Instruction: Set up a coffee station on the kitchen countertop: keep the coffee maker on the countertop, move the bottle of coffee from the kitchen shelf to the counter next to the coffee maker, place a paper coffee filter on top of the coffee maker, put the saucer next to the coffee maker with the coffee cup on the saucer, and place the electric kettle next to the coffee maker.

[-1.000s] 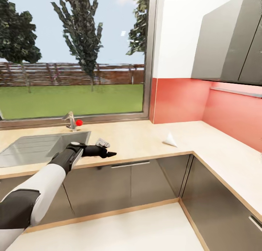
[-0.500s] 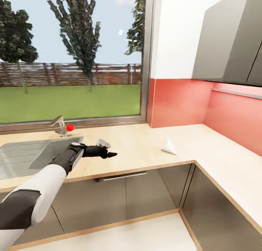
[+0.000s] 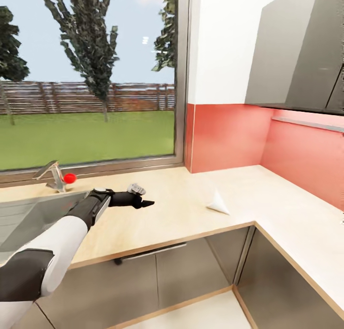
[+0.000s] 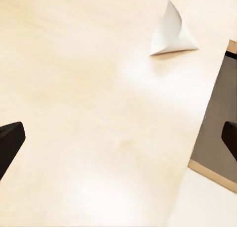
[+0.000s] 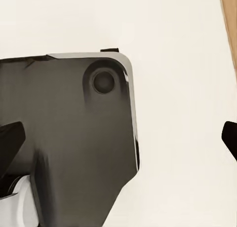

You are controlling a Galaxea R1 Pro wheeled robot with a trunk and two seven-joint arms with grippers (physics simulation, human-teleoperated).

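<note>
On the light wooden countertop [image 3: 267, 200], near its front edge and close to the inner corner, lies the paper coffee filter [image 3: 217, 203], a small white cone resting on its side with nothing touching it. The left arm [image 3: 62, 236] reaches from about 8 o'clock in the head view toward the middle, almost level above the counter beside the sink [image 3: 28, 217], and the left gripper [image 3: 143, 203] points toward 3 o'clock at the filter, well apart from it, with its two dark fingertips [image 4: 10, 140] spread wide and nothing between them. In the right wrist view the right gripper [image 5: 121, 138] also has its fingertips far apart and holds nothing, above a dark rounded panel [image 5: 74, 133] and a white floor [image 5: 182, 88].
</note>
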